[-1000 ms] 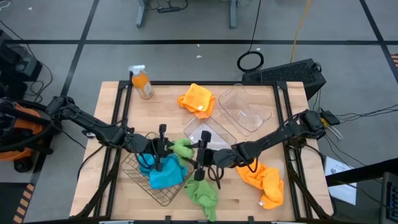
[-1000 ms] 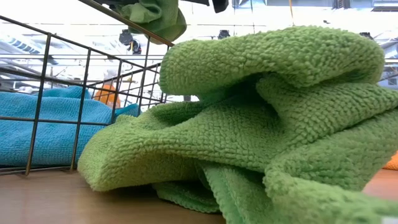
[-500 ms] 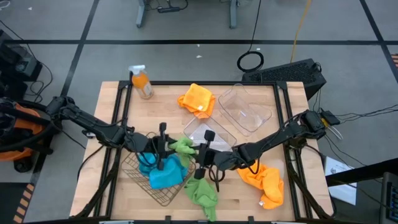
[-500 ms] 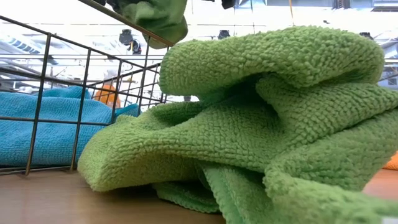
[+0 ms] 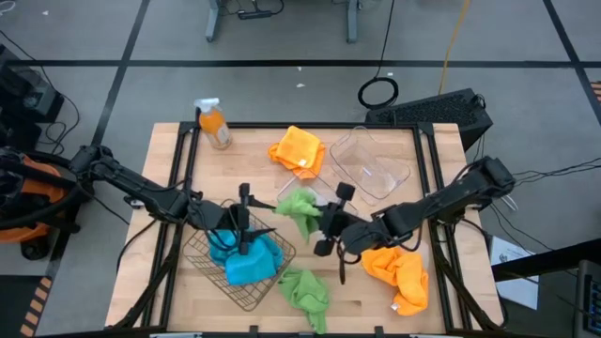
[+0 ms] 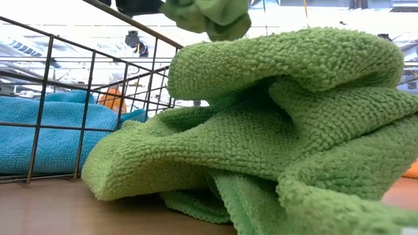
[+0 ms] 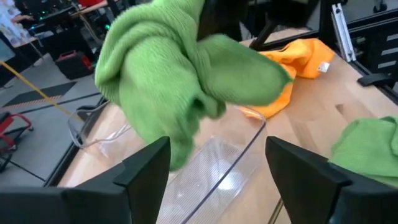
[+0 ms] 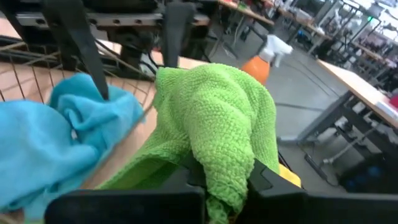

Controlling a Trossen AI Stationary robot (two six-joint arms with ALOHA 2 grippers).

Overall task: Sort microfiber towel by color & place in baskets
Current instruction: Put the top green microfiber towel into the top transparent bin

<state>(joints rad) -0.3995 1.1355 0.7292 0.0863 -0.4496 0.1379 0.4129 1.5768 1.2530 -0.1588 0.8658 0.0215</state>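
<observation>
My right gripper (image 5: 319, 219) is shut on a green microfiber towel (image 5: 299, 205), held up over a clear tub (image 5: 319, 199) at the table's middle. My left gripper (image 5: 246, 221) stands open just left of that towel, above the wire-mesh basket (image 5: 246, 268), touching nothing. Blue towels (image 5: 249, 263) lie in the basket. A second green towel (image 5: 305, 293) lies bunched on the table near the front edge. One orange towel (image 5: 299, 150) lies at the back, another (image 5: 396, 272) at the right front. A second clear tub (image 5: 371, 164) stands behind the first. My right gripper pinches a bunched fold of the green towel (image 8: 217, 158) between its two fingers, coming nearly level from the table's right. The cloth humps over the fingertips and hangs slack in front of them, lifted clear of the table and the tub.
An orange spray bottle (image 5: 214, 124) stands at the far left corner. In the low view the lying green towel (image 6: 274, 130) fills the foreground, with the basket's wires (image 6: 85, 111) to its left. Bare wood lies at the table's right front corner.
My right gripper shut on the green towel that my left gripper held, and my left gripper opened and let go. My right gripper then rose and went toward the table's right and far side, carrying the towel from over the basket's edge to above the clear tub.
</observation>
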